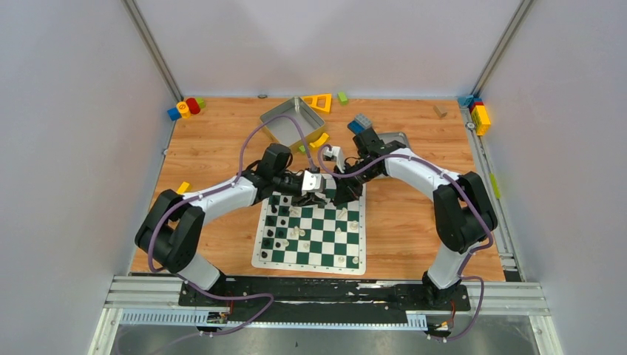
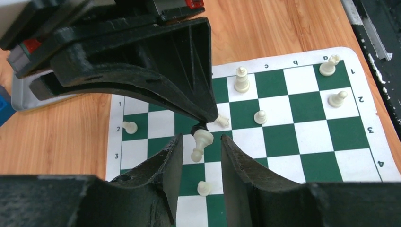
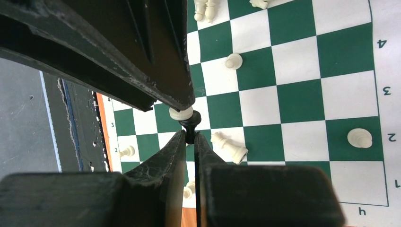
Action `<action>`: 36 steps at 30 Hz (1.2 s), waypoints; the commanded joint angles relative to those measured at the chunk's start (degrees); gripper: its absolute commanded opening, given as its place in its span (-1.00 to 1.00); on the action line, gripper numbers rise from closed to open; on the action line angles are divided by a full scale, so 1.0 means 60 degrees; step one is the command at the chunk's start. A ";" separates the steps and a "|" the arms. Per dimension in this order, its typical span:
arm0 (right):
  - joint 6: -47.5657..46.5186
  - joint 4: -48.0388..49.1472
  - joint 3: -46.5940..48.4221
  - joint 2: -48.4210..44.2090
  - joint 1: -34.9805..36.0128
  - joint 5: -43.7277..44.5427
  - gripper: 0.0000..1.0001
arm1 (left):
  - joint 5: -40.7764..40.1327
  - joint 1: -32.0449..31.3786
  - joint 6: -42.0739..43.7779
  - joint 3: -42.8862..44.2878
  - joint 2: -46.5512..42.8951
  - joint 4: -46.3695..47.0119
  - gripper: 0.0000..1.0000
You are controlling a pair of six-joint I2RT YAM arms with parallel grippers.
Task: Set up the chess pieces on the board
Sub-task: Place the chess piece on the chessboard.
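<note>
Black plastic is what my right hand [image 3: 190,135] has hold of: its fingers are pinched almost together on a small black plastic chess piece [image 3: 190,122], whose rounded top shows just past the fingertips. It hangs over the flat chess board of dark green and white checks with a pale cream border [image 3: 302,99].

My left hand [image 2: 202,144] faces it from the other side. Its fingers are partly open, with a gap on each side of a tilted cream-white plastic pawn [image 2: 202,138] between them, so it grips nothing. The pawn's wide base is right against the black piece. I cannot tell whether the pawn rests on the board.

From above, both hands meet over the far rows of the board, which lies on the wooden table [image 1: 399,244]. Other cream-white chessmen [image 2: 241,79] are scattered over the squares, and a few black chessmen [image 1: 270,232] are on the board's left side. A grey metal tray [image 1: 285,122] and colourful toy blocks [image 1: 186,107] lie beyond the board.
</note>
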 commanded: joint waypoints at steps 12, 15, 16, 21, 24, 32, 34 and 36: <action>-0.0047 -0.0033 0.0314 -0.0439 -0.0207 -0.0395 -1.00 | -0.0144 -0.0075 0.0892 0.0763 0.0651 -0.1067 -0.45; -0.0025 -0.0035 0.0341 -0.0433 -0.0252 -0.0292 -1.00 | -0.0242 -0.0098 0.1116 0.0858 0.0715 -0.1466 -0.51; -0.0030 -0.0030 0.0343 -0.0445 -0.0272 -0.0255 -1.00 | -0.0277 -0.0107 0.1136 0.0846 0.0705 -0.1514 -0.52; 0.0015 -0.0048 0.0315 -0.0588 -0.0410 -0.0371 -1.00 | -0.0672 -0.0112 0.0882 0.0624 0.0384 -0.1287 -0.33; -0.0025 -0.0162 0.0319 -0.0576 -0.0427 -0.0654 -1.00 | -0.0712 -0.0112 0.0761 0.0346 0.0082 -0.0856 -0.13; -0.0216 -0.0725 0.0578 -0.0294 -0.0416 -0.1298 -1.00 | -0.0362 -0.0231 0.1203 0.0414 0.0004 -0.0649 0.13; -0.0219 -0.0778 0.0640 -0.0279 -0.0410 -0.1394 -1.00 | -0.0363 -0.0324 0.1330 0.0506 0.0040 -0.0702 0.15; -0.0226 -0.0820 0.0672 -0.0293 -0.0413 -0.1446 -1.00 | -0.0363 -0.0412 0.1366 0.0571 0.0077 -0.0680 0.16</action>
